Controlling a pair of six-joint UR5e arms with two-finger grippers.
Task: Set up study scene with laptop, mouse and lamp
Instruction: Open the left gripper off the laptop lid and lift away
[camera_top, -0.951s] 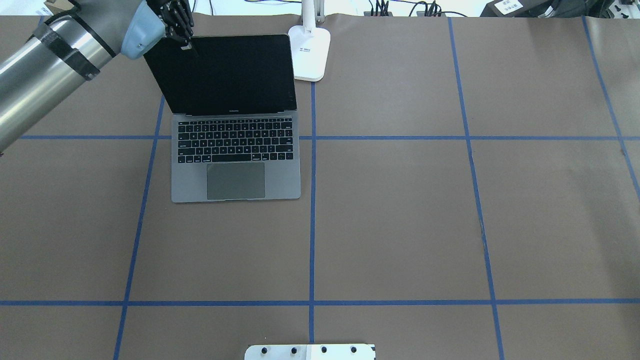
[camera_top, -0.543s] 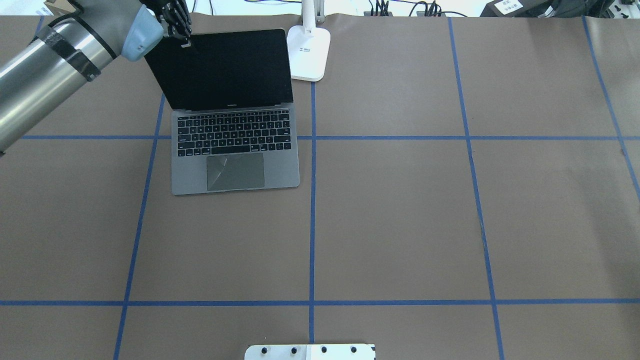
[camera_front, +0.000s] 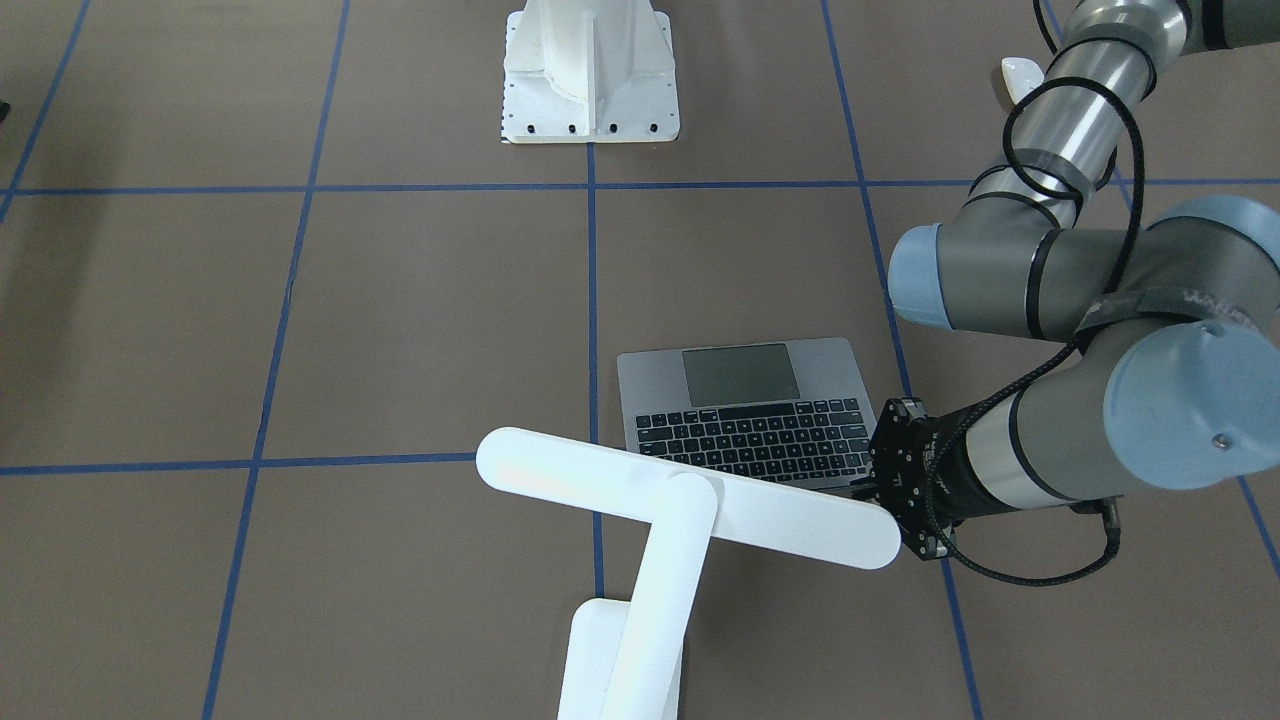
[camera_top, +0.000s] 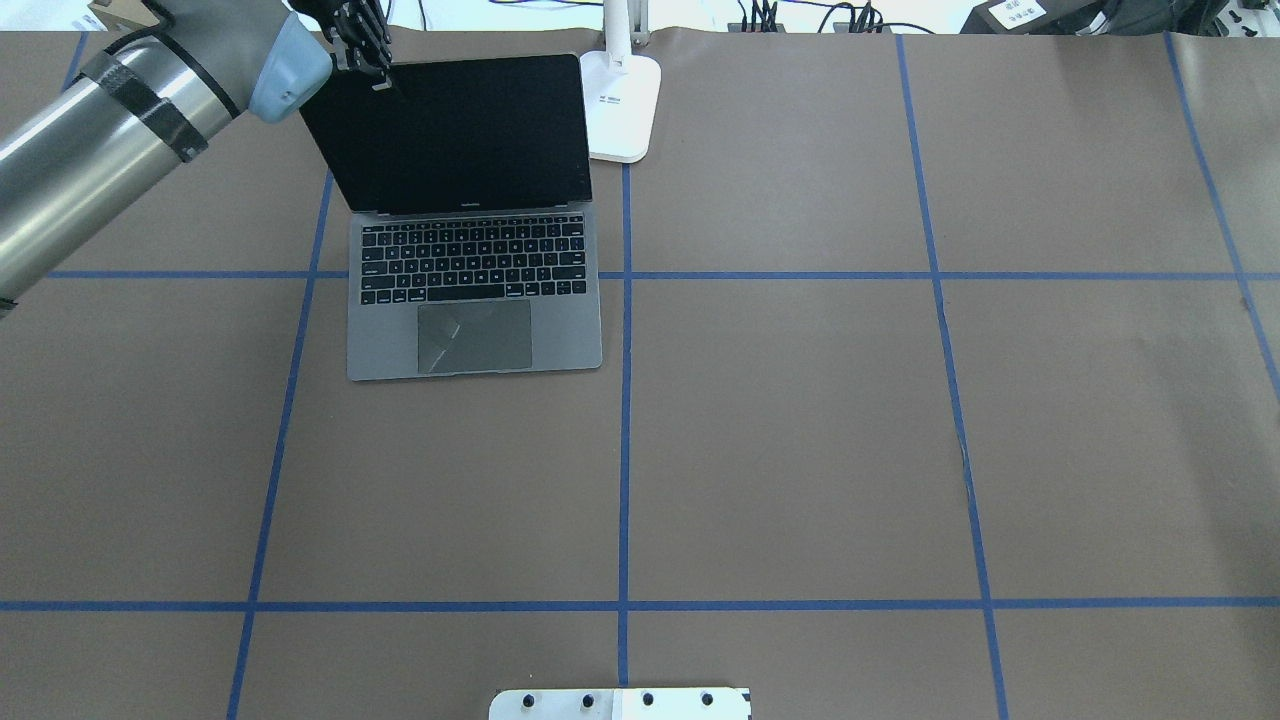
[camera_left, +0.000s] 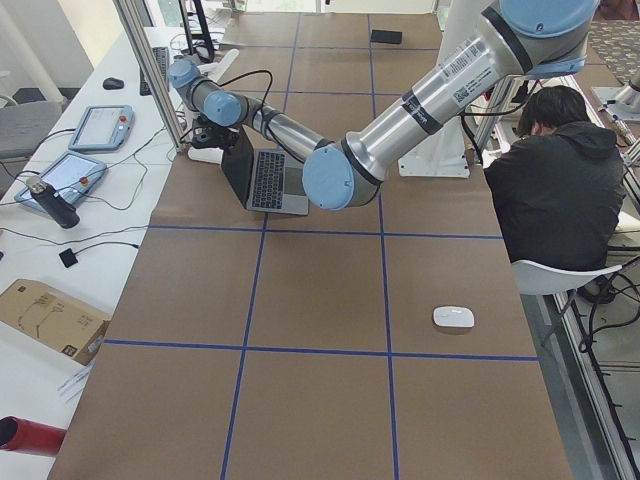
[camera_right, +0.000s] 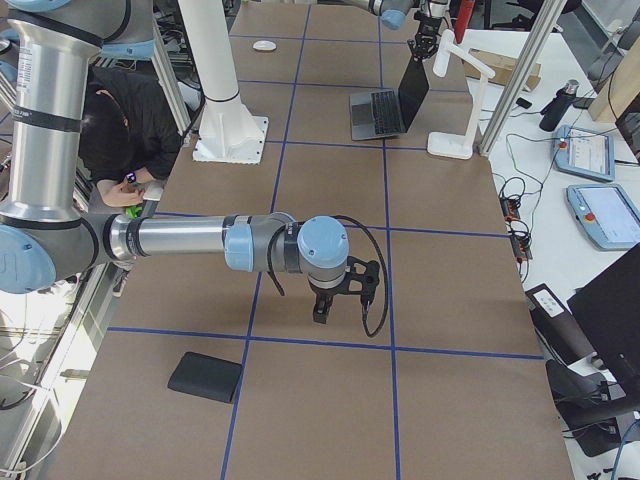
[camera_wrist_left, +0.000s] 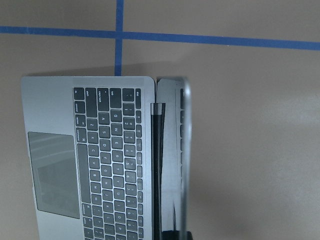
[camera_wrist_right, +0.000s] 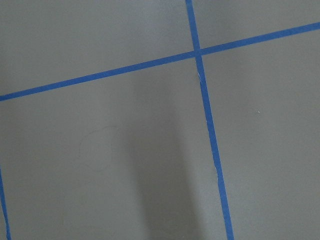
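As my left gripper (camera_top: 368, 62) pinches the lid's upper-left corner, fingers narrow on the laptop (camera_top: 470, 320), the machine has slid up the overhead frame since a second ago, ending just beside the lamp (camera_top: 622, 110) at top centre. I judge laptop placement nearly done. The mouse (camera_left: 453, 317), lower right in the left-side view, lies well apart. Right gripper (camera_right: 338, 298): fingers wide open. Surface: brown paper (camera_top: 800, 450), blue-tape grid. Room: a seated person (camera_left: 560, 190); tablets (camera_left: 72, 172).

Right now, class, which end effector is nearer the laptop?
Left. The left end effector is at the laptop lid's top corner; the right end effector hovers over bare table, well away.
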